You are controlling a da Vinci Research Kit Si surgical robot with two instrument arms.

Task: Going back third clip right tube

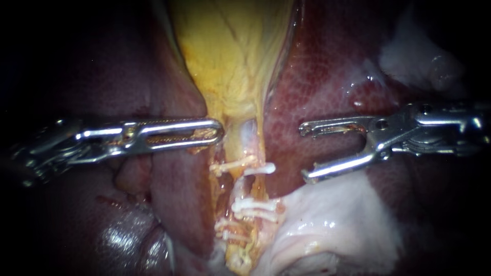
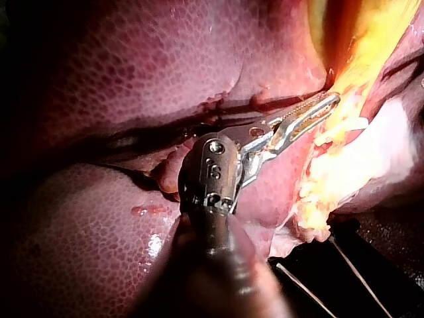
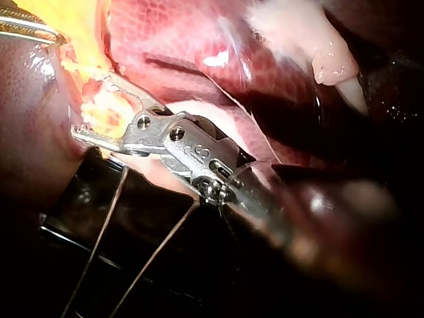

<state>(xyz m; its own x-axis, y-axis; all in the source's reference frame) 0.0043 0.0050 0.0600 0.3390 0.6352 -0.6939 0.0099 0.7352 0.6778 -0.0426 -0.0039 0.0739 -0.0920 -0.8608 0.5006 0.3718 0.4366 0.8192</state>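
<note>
The right instrument [image 1: 305, 152] has its 2 jaws spread wide and empty, over the liver [image 1: 327, 76]. Its lower jaw lies along the edge of a pale tissue [image 1: 332, 225]. Ahead of the jaw tips, and apart from them, the right tube [image 1: 249, 134] runs down from the narrow end of the gallbladder [image 1: 230, 56]. White clips [image 1: 254, 205] cross this tube. The uppermost lies level with the lower jaw's tip, and 2 more sit close together below that jaw. More white clips cross the tissue just beyond, on the far side from these jaws. The left instrument [image 1: 217, 130] faces the right one across the tube. Its jaws lie together, closed on the gallbladder's yellow edge at the narrow end, just above the uppermost clips. In the right wrist view yellow tissue shows beyond the gap of the open jaws.
</note>
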